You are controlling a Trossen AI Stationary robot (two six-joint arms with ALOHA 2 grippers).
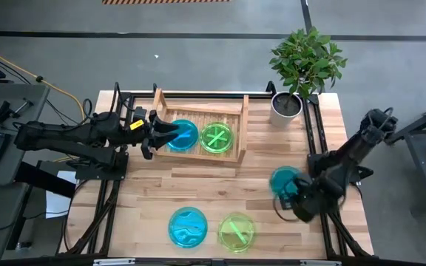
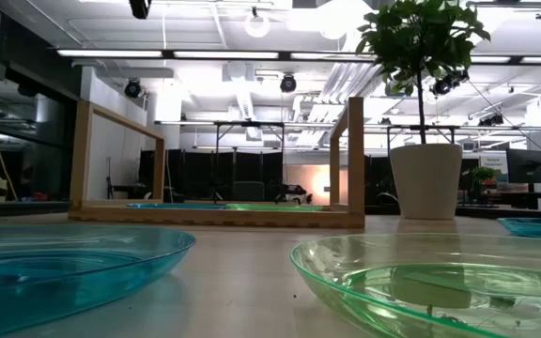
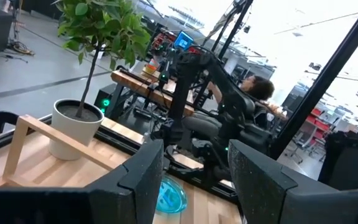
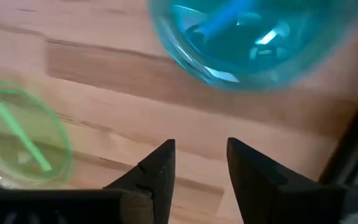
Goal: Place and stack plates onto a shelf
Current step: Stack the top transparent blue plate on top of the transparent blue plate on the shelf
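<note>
Nearest the table-level camera, a cyan plate and a lime green plate lie flat at the front edge of the wooden tabletop, side by side and not yet moved. Beyond them the shelf already carries a cyan plate and a green plate next to each other on its slats. The left gripper sits at the shelf's left end, by that cyan plate, with its fingers spread and nothing between them. The right gripper hovers low over the right side of the table, close to a third cyan plate; its jaws stand apart and empty, the plate resting on the wood just ahead of the fingertips. The step in hand looks like picking up this plate. To do it well, the right gripper should widen fully, come in low so one finger slides under the shallow rim and the other over it, close firmly on the rim, then lift level and clear of the potted plant on the way to the shelf.
</note>
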